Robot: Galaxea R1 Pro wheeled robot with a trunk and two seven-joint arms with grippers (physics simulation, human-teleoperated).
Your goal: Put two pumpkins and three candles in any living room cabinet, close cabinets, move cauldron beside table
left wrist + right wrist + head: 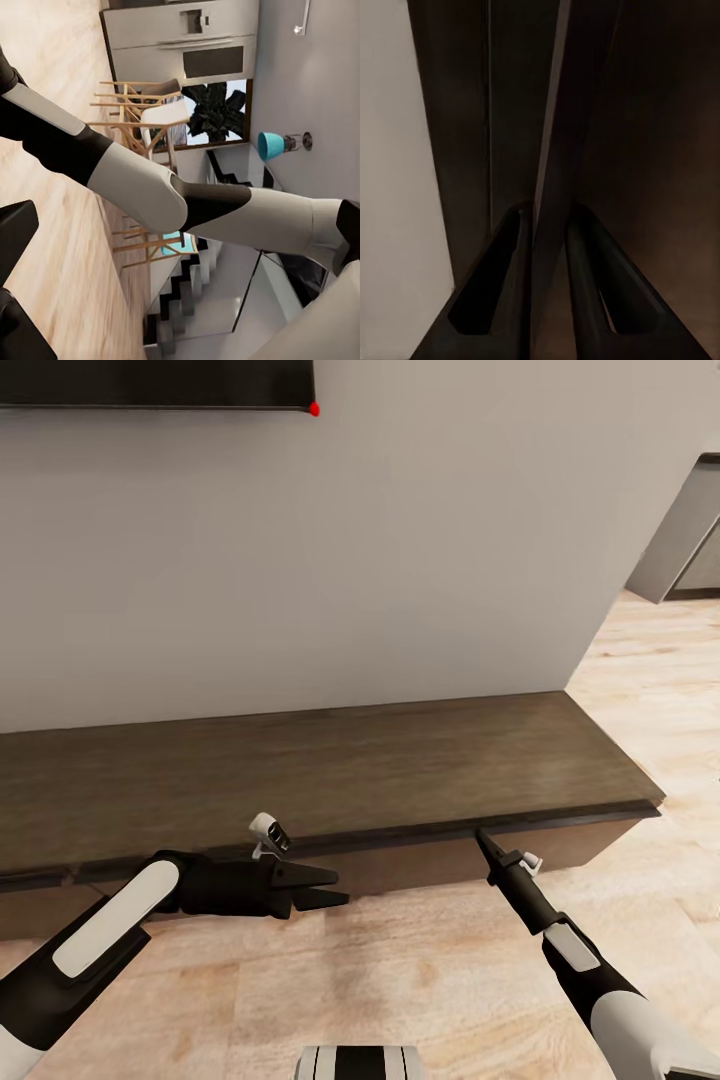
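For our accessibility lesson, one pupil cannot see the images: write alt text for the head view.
A long, low dark-brown cabinet stands against a grey wall, seen from above. The right gripper reaches to the cabinet's front top edge, and the left gripper hangs open just in front of it, over a light wood floor.
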